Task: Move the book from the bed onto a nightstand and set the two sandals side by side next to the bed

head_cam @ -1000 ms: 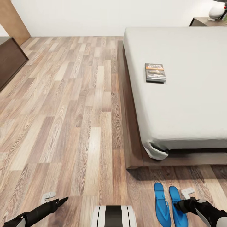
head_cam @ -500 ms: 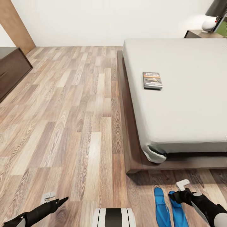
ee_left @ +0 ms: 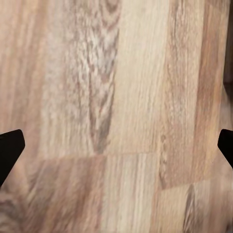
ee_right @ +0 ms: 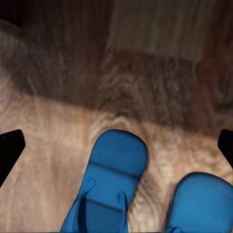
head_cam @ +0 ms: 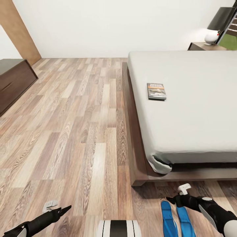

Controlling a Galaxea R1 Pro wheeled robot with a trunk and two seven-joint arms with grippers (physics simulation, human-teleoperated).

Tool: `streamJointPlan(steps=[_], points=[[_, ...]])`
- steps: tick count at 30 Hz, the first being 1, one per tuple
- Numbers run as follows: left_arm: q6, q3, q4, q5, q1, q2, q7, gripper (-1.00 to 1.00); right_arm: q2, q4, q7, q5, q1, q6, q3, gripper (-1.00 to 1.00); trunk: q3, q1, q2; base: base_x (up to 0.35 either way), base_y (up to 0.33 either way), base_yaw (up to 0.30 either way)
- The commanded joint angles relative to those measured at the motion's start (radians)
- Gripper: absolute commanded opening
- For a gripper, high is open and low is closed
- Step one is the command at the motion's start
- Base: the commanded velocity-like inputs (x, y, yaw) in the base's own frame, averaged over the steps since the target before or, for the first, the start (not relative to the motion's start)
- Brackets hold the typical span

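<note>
Showing book flat on bed, near left edge, long axis toward headboard, well ahead of both arms. Right claw nearer, spread wide above two sandals paired on floor at bed's foot. Left claw wide, empty.

book on bed, sandals before bed

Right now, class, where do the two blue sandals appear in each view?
Head view: sandals at bottom right, beside the right gripper.
Right wrist view: sandals low in frame, between the fingertips.
Left wrist view: none.
Shared landmark: wood-plank floor.
</note>
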Motion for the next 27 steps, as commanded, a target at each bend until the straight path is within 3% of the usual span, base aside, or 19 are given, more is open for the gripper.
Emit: streamJointPlan(steps=[1, 4, 7, 8, 10, 11, 12, 14, 17, 20, 27], points=[[0.005, -0.001, 0.0, 0.005, 0.0, 0.0, -0.003, 1.0, -0.002, 0.002, 0.027, -0.034, 0.0, 0.008, 0.004, 1.0, 0.003, -0.001, 0.0, 0.0, 0.0, 0.0], [0.005, -0.001, 0.0, 0.005, 0.0, 0.0, -0.003, 1.0, -0.021, 0.018, 0.133, -0.067, 0.0, 0.008, 0.003, 1.0, 0.015, -0.002, 0.001, 0.0, 0.0, 0.0], [0.005, 0.0, 0.0, 0.005, 0.0, 0.0, -0.005, 1.0, -0.096, 0.086, 0.267, -0.109, 0.001, 0.007, 0.004, 1.0, 0.027, -0.003, 0.001, 0.0, 0.0, 0.0], [0.005, 0.0, 0.0, 0.005, 0.0, 0.0, -0.005, 1.0, -0.11, 0.101, 0.287, -0.124, 0.001, 0.008, 0.004, 1.0, 0.03, -0.004, 0.002, 0.0, 0.0, 0.0], [0.005, 0.0, 0.0, 0.005, 0.0, 0.0, -0.006, 1.0, -0.15, 0.174, 0.352, -0.217, 0.001, 0.006, 0.004, 1.0, 0.038, -0.005, 0.002, 0.0, 0.0, 0.0], [0.005, 0.0, 0.0, 0.005, 0.0, 0.0, -0.006, 1.0, -0.156, 0.195, 0.363, -0.242, 0.001, 0.006, 0.004, 1.0, 0.042, -0.005, 0.002, 0.0, 0.0, 0.0], [0.005, 0.0, 0.0, 0.005, 0.0, 0.0, -0.007, 1.0, -0.166, 0.255, 0.384, -0.305, 0.001, 0.004, 0.005, 1.0, 0.046, -0.006, 0.003, 0.0, 0.0, 0.0], [0.005, 0.0, 0.0, 0.005, 0.0, 0.0, -0.008, 1.0, -0.173, 0.31, 0.398, -0.352, 0.001, 0.003, 0.005, 1.0, 0.054, -0.006, 0.003, 0.0, 0.0, 0.0], [0.005, 0.0, 0.0, 0.005, 0.0, 0.0, -0.008, 1.0, -0.177, 0.34, 0.424, -0.378, 0.001, -0.001, 0.005, 1.0, 0.065, -0.008, 0.004, 0.0, 0.0, 0.0], [0.005, -0.004, 0.0, 0.004, 0.0, 0.0, -0.008, 1.0, -0.178, 0.353, 0.475, -0.388, 0.001, -0.002, 0.005, 1.0, 0.065, -0.008, 0.004, 0.0, 0.0, 0.0], [0.003, -0.005, 0.001, 0.004, 0.0, 0.0, -0.005, 1.0, -0.172, 0.406, 0.487, -0.39, 0.001, -0.006, 0.006, 1.0, 0.065, -0.008, 0.004, 0.0, 0.0, 0.0]])
